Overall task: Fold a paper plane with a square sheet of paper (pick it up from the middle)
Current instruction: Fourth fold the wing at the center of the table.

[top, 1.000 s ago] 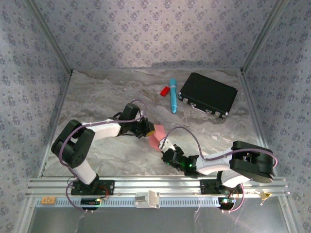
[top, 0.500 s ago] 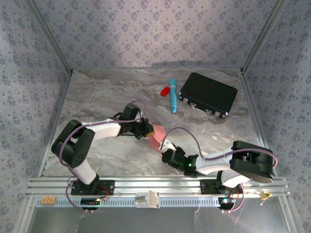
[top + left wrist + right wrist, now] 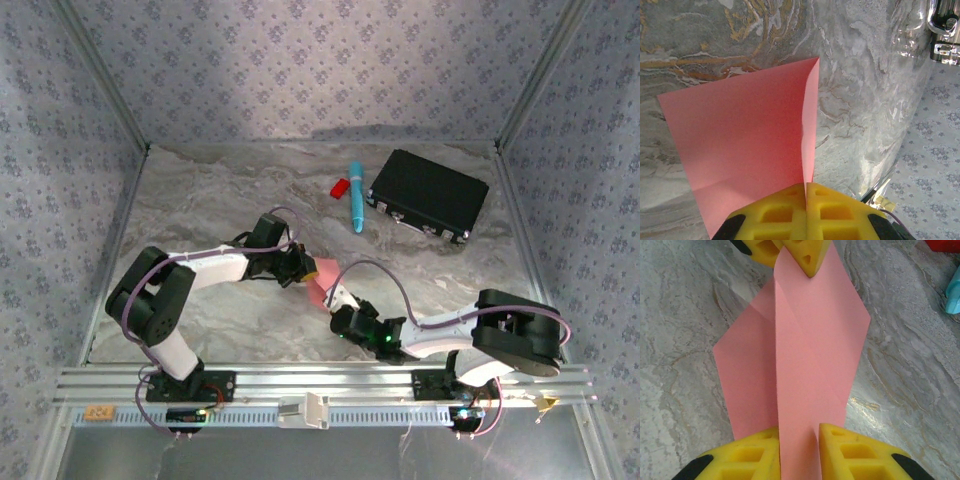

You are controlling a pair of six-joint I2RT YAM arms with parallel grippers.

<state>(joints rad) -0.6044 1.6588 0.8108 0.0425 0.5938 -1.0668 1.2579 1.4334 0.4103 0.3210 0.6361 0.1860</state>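
The pink-red square sheet of paper [image 3: 318, 291] is held up off the marble table [image 3: 200, 200] between the two arms, folded along a crease. My left gripper [image 3: 309, 270] is shut on one end; in the left wrist view its yellow pads [image 3: 785, 212] meet on the crease [image 3: 804, 150], and the sheet [image 3: 740, 135] spreads away to the left. My right gripper [image 3: 336, 306] is at the opposite end. In the right wrist view its jaws stand apart, and a flap of the sheet [image 3: 810, 355] runs down between the fingers [image 3: 850, 450] without being pinched. The left gripper's fingertips [image 3: 809, 257] show at the far end.
A black case [image 3: 428, 195] lies at the back right, with a blue pen [image 3: 356, 195] and a small red plastic piece [image 3: 340, 187] just left of it. Patterned walls close in the table on three sides. The aluminium rail [image 3: 320, 385] runs along the near edge.
My right gripper has crept slightly left along the sheet and its jaws have parted. The left gripper holds still, shut on the paper.
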